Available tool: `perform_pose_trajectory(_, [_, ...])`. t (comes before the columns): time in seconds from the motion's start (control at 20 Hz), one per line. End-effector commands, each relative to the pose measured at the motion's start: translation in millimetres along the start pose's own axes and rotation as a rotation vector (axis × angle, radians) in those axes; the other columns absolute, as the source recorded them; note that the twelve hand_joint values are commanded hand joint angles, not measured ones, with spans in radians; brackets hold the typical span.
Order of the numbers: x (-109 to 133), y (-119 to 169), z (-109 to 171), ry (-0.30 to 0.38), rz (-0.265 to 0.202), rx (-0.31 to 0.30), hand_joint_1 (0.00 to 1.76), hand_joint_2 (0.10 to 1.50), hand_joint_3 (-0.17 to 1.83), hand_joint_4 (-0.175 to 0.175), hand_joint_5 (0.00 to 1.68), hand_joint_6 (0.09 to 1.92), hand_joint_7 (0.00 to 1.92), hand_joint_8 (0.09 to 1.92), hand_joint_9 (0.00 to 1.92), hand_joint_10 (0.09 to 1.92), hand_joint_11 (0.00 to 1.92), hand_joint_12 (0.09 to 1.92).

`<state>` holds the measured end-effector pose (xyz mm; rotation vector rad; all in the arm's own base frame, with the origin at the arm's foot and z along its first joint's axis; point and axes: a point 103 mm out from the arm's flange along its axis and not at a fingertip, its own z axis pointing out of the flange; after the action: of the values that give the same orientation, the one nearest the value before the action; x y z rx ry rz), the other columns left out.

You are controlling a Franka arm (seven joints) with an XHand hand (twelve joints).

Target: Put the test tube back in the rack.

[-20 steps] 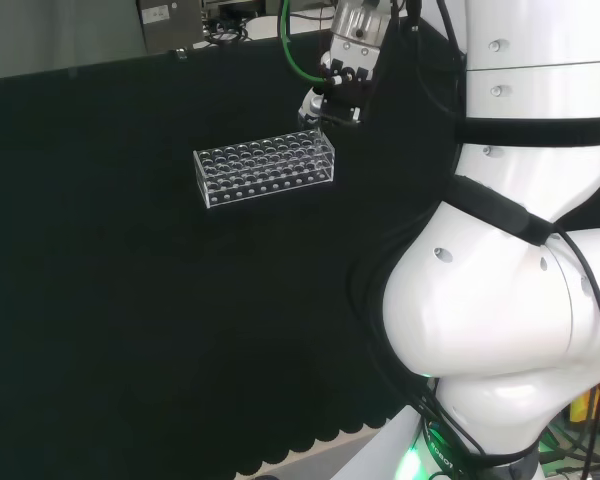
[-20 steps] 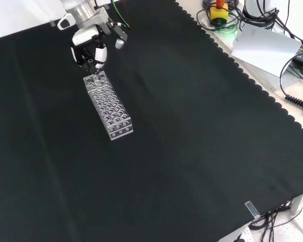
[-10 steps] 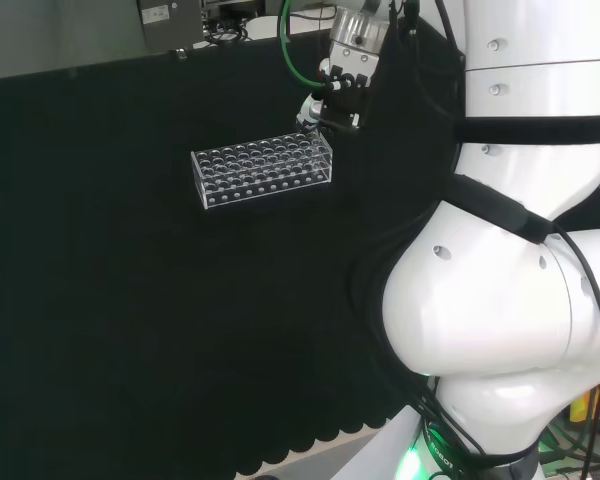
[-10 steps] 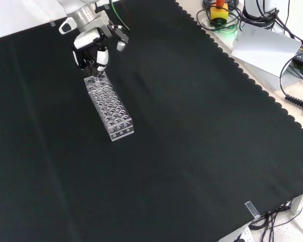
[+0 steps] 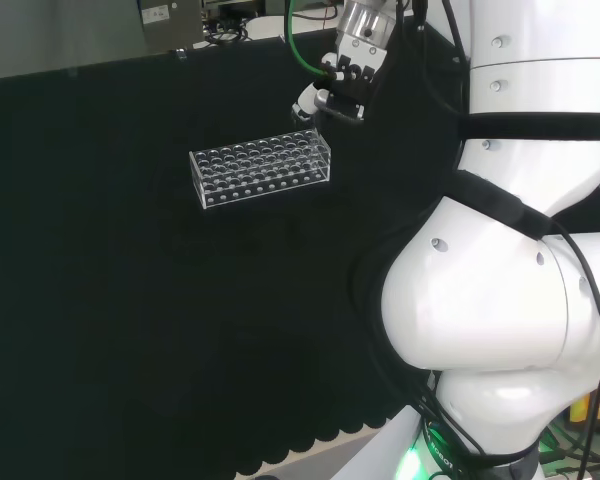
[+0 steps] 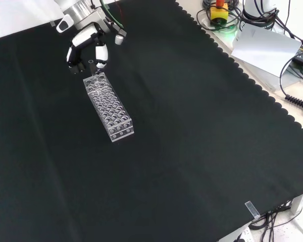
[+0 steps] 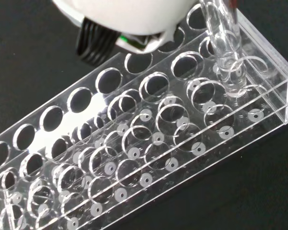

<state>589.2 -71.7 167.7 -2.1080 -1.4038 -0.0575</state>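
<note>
Standing in an end hole of the clear acrylic rack (image 7: pixel 149 143), the glass test tube (image 7: pixel 225 45) looks seated. Above it the hand (image 6: pixel 86 48) has shifted sideways since 0.5 s ago, its fingers now spread and holding nothing, so the task seems done. Black cloth (image 6: pixel 192 141) covers the bench; cables (image 6: pixel 293 101) lie beyond.

we see a clear plastic rack (image 7: pixel 149 143), rows of round holes (white dots beneath) | clear glass test tube (image 7: pixel 225 52) | black-and-white hand (image 6: pixel 88 48) | black bench cloth (image 6: pixel 192 131), scalloped edge
</note>
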Motion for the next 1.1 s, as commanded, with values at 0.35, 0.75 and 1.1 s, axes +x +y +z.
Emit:
perform_pose_trajectory(0.35, [16, -40, -46, -0.013, -0.047, -0.033, 1.03, 0.56, 0.73, -0.051, 0.54, 0.73, 0.59, 0.91, 0.69, 0.86, 0.34, 1.49])
perform_pose_trajectory(0.75, [47, -83, -90, -0.011, -0.1, -0.069, 1.03, 0.56, 0.71, -0.048, 0.51, 0.71, 0.56, 0.92, 0.67, 0.86, 0.32, 1.5])
perform_pose_trajectory(1.1, [74, -125, -113, -0.043, -0.15, -0.111, 1.03, 0.57, 0.69, -0.047, 0.51, 0.69, 0.55, 0.93, 0.66, 0.86, 0.3, 1.51])
